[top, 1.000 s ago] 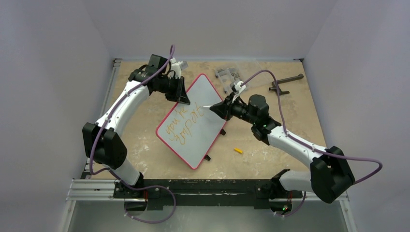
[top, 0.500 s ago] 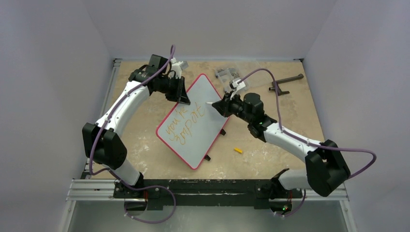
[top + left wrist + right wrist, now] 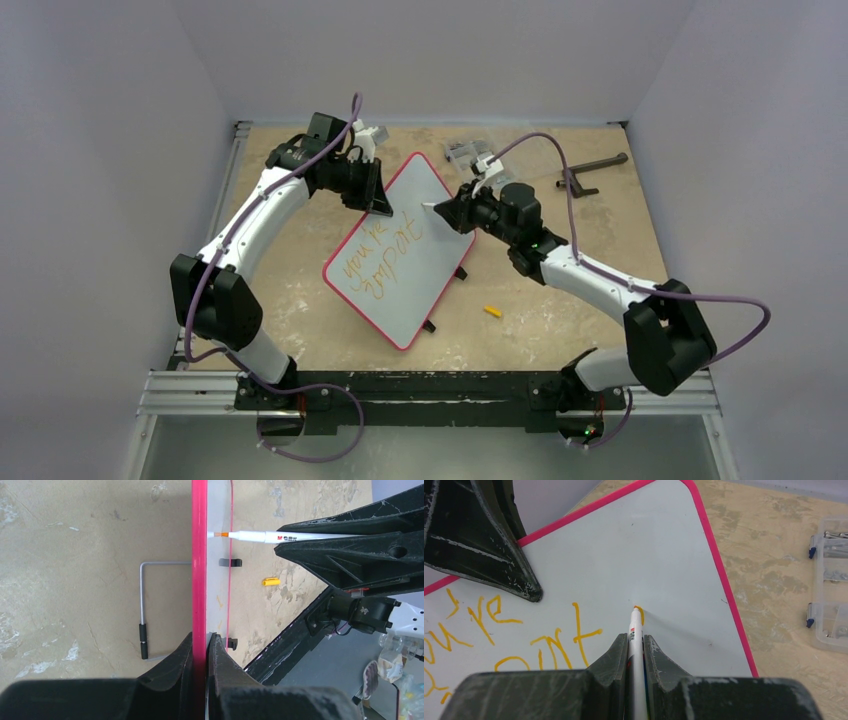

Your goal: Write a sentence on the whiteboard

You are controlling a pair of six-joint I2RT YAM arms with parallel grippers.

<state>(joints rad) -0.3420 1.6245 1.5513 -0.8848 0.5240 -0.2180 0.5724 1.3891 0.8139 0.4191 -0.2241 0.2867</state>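
Nearest, the black rail (image 3: 420, 390) carrying both arm bases, at the near edge of the tan table (image 3: 560, 320). Just beyond it, a small orange cap (image 3: 491, 311) lies alone on the table, right of the board and not touching it. The whiteboard (image 3: 415, 275) sits mid-table, turned diagonally and tilted up off the surface. Its red rim runs all round, with black tabs along the lower right edge. The left wrist view shows it edge-on, with a wire stand (image 3: 142, 605) behind it. The sentence (image 3: 378, 252), in orange, fills the board's left part in two slanted lines, reading "you're" and below it "import". The lower right half is blank. The left gripper (image 3: 201, 641) is clamped on the board's upper left rim, one finger on each face. The right gripper (image 3: 635, 639) is closed on a white marker (image 3: 636, 627), which sticks out from between the fingers. Its orange nib sits at the board's face just right of the last "t", and appears to touch it. Farthest, near the back edge, are a clear parts box (image 3: 470, 152) and, to the right, a dark tool (image 3: 592, 170), both well apart from the board.
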